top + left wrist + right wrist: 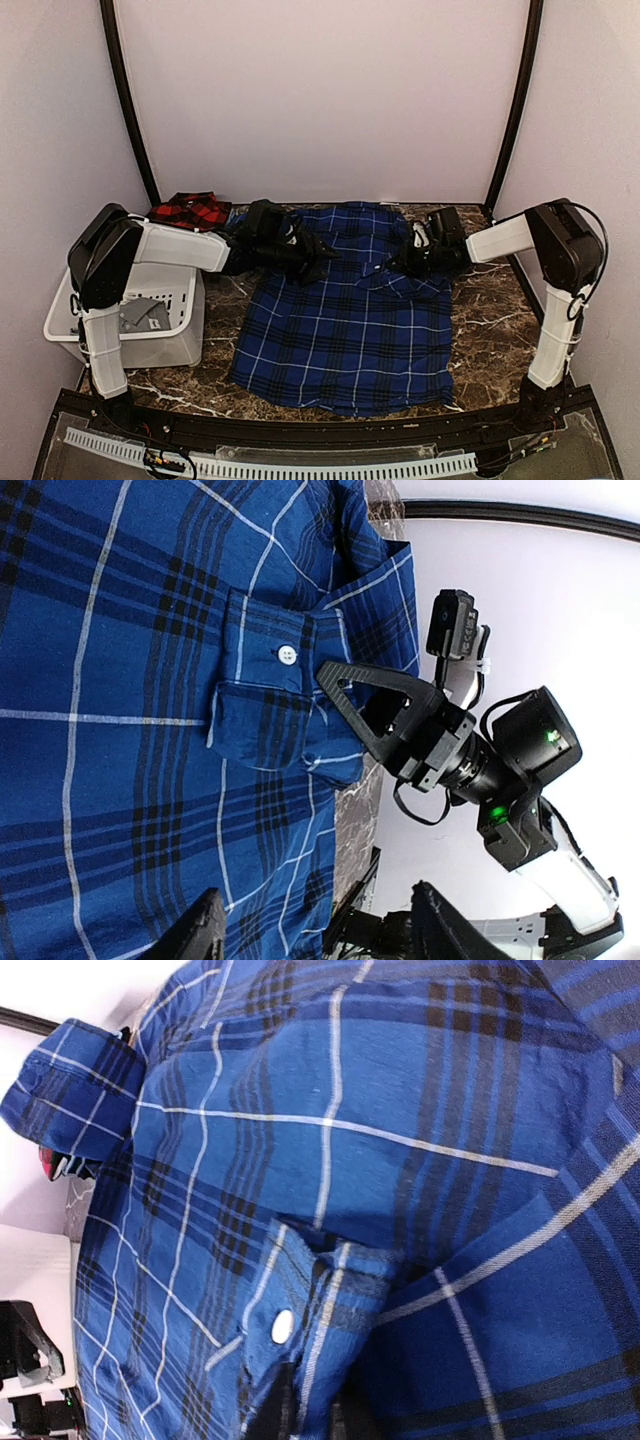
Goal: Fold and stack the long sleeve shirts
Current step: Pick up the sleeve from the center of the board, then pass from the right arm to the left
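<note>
Your blue shirt [345, 340] lies spread in the middle of the table [490, 320]. The red shirt [190, 210] sits bunched at the back left, behind the basket [165, 345]. Your left gripper [322, 254] hovers over the blue shirt's upper left, fingers wide apart. Your right gripper [396, 267] is at the shirt's upper right, fingers narrow, pinching the buttoned cuff [265, 710].

The left arm [175, 248] hides half the red-and-black plaid cloth shirt [195, 210], far left. I can't make out the grey contents of the white plastic basket [170, 350].
</note>
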`<state>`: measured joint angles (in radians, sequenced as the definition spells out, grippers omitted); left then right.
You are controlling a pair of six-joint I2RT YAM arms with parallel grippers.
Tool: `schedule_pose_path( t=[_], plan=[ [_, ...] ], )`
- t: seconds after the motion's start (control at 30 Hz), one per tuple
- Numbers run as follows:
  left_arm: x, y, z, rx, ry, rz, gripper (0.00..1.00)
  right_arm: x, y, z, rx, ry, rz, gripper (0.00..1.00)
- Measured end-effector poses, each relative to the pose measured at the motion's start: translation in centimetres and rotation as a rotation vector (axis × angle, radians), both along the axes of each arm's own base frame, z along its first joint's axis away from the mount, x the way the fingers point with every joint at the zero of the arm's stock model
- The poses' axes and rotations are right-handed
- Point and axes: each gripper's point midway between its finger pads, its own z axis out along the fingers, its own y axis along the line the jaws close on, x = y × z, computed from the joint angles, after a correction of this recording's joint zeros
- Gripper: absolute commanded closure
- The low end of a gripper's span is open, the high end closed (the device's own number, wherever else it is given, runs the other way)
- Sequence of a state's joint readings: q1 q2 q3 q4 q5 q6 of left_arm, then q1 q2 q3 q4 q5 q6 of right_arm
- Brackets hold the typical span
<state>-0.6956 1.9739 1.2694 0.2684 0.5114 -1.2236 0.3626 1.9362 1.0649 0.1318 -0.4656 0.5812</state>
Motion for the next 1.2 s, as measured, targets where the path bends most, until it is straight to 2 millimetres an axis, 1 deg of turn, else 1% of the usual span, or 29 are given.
schedule_pose_path(
  t=[0.1,0.2,0.23,0.3,0.37,0.47,0.6,0.7,0.93,1.2],
  plan=[
    [0.0,-0.3,0.3,-0.032,0.047,0.027,0.37,-0.8,0.9,1.0,-0.016,-0.051,0.025,0.99],
    [0.0,-1.0,1.1,-0.086,0.096,0.057,0.37,-2.5,2.8,3.2,-0.033,-0.137,0.074,1.00],
    [0.0,-1.1,1.3,-0.101,0.107,0.064,0.36,-3.1,3.4,4.4,-0.035,-0.192,0.092,1.00],
    [-0.2,-1.6,1.9,-0.133,0.131,0.074,0.35,-4.3,4.6,5.4,-0.034,-0.241,0.129,1.00],
    [-0.3,-2.1,2.2,-0.158,0.151,0.080,0.34,-5.4,5.3,6.0,-0.051,-0.294,0.151,1.00],
    [-0.4,-2.5,2.0,-0.177,0.182,0.089,0.30,-6.8,5.9,5.4,-0.094,-0.337,0.182,1.00],
    [-0.5,-2.8,0.9,-0.175,0.224,0.100,0.27,-8.1,6.4,4.1,-0.175,-0.393,0.225,0.99],
    [-0.6,-2.7,0.3,-0.170,0.244,0.106,0.25,-9.0,6.9,3.8,-0.224,-0.443,0.260,0.98],
    [-1.0,-2.5,-0.5,-0.163,0.277,0.112,0.19,-9.7,8.2,4.5,-0.320,-0.578,0.300,0.95],
    [-1.4,-2.3,-1.3,-0.153,0.307,0.111,0.17,-10.3,9.1,5.3,-0.430,-0.711,0.343,0.96]
  ],
)
